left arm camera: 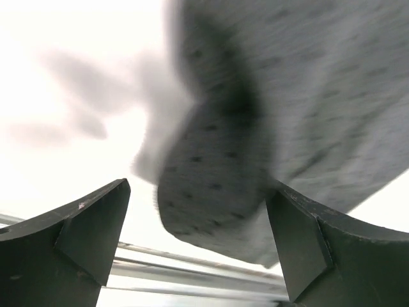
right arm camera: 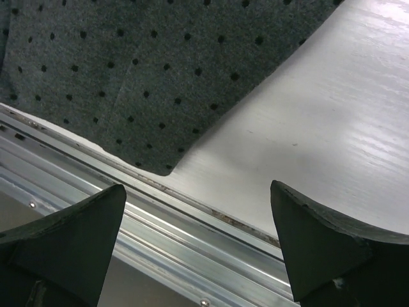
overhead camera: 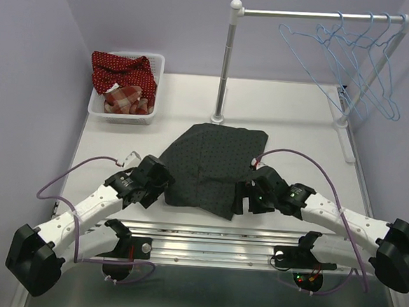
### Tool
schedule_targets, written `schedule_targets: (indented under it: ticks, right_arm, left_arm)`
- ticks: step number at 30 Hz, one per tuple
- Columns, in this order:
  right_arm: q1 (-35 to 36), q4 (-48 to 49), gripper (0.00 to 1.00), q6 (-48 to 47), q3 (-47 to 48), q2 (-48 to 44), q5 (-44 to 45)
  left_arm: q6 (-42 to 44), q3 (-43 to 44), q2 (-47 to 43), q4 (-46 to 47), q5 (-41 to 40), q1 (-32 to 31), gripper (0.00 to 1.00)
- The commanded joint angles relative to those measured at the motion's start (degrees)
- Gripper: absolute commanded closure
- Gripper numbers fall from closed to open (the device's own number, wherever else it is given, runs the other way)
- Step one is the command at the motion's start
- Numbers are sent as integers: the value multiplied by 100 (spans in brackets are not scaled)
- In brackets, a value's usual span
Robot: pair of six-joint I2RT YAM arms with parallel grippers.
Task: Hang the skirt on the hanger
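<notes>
Flanking skirt point(overhead camera: 214, 165) at near desk edge, your left gripper point(overhead camera: 164, 184) and right gripper point(overhead camera: 241, 197) sit fingers apart; grasp step pending, next pinch its corners

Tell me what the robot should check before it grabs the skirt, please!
1. Left pincer open: ok.
2. Right pincer open: ok.
3. Skirt corner inside the left pincer: ok, though the picture is blurred.
4. Skirt corner inside the right pincer: not ok, it lies ahead of it on the table.
5. Hanger ready on the rail: ok, several hang there.
6. Skirt apart from the basket: ok.
</notes>
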Motion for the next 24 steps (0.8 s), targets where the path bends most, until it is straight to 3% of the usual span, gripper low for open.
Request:
schedule_targets:
  ticks: [1,6,8,10,12,13,14,15,16,17,19,21,22,23,24]
  right_arm:
    - [53,1045,0,518,-110,149,-53]
    - [53,1407,1,888,-181,439,474]
    - [53,1469,2,880,-85,684,720]
    - [53,1478,8,941,-23,878,940]
    - [53,1452,12,976,65,1072,993]
    - [53,1425,15,1011,83,1212,1011]
    - [53,1434,19,1020,109,1274,1029]
    - [53,1434,23,1038,101,1318,1046]
    - [53,1442,27,1055,101,1397,1081]
    - [53,1460,46,1038,101,1424,1221]
    - [53,1495,72,977,127,1451,1624]
    - [53,1495,89,828,319,1390,1871]
    - [53,1487,89,766,407,1328,1977]
    - [53,1487,99,557,513,1136,2178]
    - [53,1495,99,433,610,1013,2258]
  left_arm:
    - [293,-648,-47,974,829,-5,1]
    - [372,-852,339,1766,814,-58,2]
    - [407,-844,620,1889,743,-49,9]
    - [486,-774,779,1986,743,-49,29]
    - [548,-695,964,2074,804,-49,56]
    - [583,-599,999,2057,831,-58,81]
    - [609,-554,1008,1979,840,-58,95]
    - [618,-510,982,1926,840,-58,100]
    - [671,-431,930,1908,822,-58,100]
    - [697,-378,773,1820,796,-75,100]
    - [785,-221,422,1741,717,-84,100]
    - [943,-10,201,1705,734,-93,100]
    - [1022,78,113,1688,734,-93,100]
    - [1066,184,-10,1592,752,-93,100]
    - [1197,298,-63,1521,743,-102,100]
